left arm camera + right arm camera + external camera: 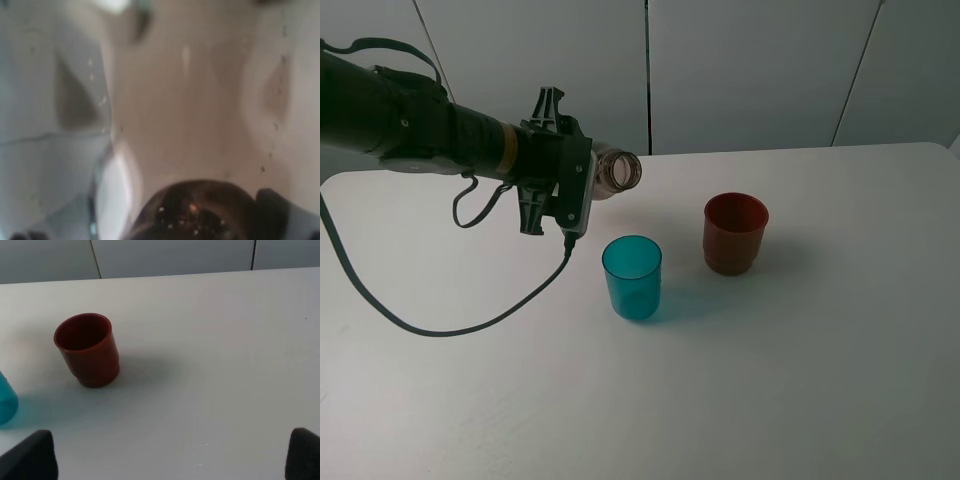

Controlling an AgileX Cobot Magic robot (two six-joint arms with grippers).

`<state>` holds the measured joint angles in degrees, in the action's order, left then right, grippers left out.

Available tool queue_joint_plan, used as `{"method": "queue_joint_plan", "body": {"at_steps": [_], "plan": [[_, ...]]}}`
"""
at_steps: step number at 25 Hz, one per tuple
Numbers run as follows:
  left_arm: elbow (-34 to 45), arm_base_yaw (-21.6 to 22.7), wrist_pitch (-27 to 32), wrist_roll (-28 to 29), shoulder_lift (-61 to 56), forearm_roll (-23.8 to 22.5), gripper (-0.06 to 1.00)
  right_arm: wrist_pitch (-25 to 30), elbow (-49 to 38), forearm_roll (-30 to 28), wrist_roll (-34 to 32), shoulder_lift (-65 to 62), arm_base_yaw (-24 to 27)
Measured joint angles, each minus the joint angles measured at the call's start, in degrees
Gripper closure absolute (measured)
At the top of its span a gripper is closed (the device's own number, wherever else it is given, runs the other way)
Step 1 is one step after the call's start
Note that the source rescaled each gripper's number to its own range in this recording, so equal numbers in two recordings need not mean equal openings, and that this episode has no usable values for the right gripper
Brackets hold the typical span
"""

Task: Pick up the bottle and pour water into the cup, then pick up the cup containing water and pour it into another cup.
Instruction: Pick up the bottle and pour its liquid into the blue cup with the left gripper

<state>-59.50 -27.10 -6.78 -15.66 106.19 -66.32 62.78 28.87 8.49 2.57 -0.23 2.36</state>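
Observation:
My left gripper (578,188) is shut on the bottle (617,172), which lies tipped nearly level in the air. Its open neck points right, above and behind the teal cup (632,277). The cup stands upright on the table; I cannot tell whether it holds water. Right of it stands the red-brown other cup (735,232), upright and empty-looking. In the left wrist view the bottle (190,100) fills the frame as a blur. The right wrist view shows the red-brown cup (89,350), the teal cup's edge (6,400), and my right gripper (167,462) open with nothing between its fingers.
The white table (820,380) spreads wide to the right and front. A black cable (440,325) from the left arm sags onto the table at the left. Grey wall panels stand behind the table's far edge.

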Motion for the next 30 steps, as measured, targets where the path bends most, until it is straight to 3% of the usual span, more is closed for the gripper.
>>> {"method": "queue_joint_plan", "body": {"at_steps": [15, 30], "plan": [[0.00, -0.34, -0.14, -0.73, 0.00, -8.20, 0.94, 0.00, 0.00, 0.00, 0.00, 0.00, 0.00], [0.00, -1.21, 2.92, -0.99, 0.00, -11.29, 0.94, 0.00, 0.00, 0.00, 0.00, 0.00, 0.00]]}}
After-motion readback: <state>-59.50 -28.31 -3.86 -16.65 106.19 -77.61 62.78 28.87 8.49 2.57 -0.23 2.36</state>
